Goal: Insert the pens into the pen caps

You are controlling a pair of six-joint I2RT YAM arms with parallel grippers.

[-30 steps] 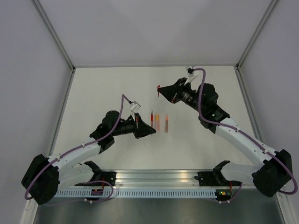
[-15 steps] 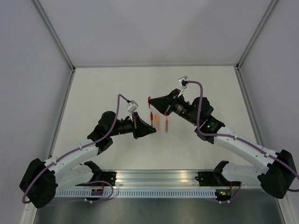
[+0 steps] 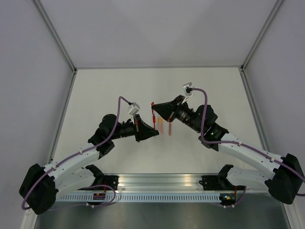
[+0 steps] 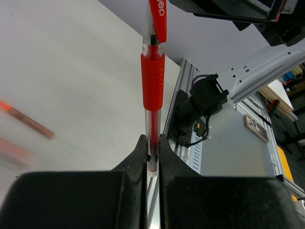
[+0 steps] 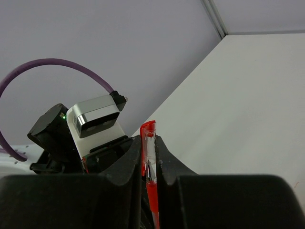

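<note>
My left gripper [image 3: 155, 132] is shut on the rear end of a clear pen with a red grip [image 4: 152, 81] and holds it upright above the table. My right gripper [image 3: 153, 105] is shut on a clear pen cap with a red clip [image 5: 149, 138]. The cap [image 4: 157, 19] sits over the pen's tip, just above the red grip, and the grip [image 5: 153, 200] shows below the cap between the right fingers. In the top view the pen [image 3: 154, 118] runs between the two grippers at mid table.
An orange pen [image 3: 160, 124] and a red pen [image 3: 170, 129] lie side by side on the white table [image 3: 105, 90], just right of the grippers. One of them shows blurred in the left wrist view [image 4: 29, 121]. Grey walls enclose the table; an aluminium rail [image 3: 162, 183] runs along its near edge.
My right gripper has swung left and toward the near edge with the cap, bringing it onto the tip of the pen held by my left gripper. The left arm shifted only slightly.
</note>
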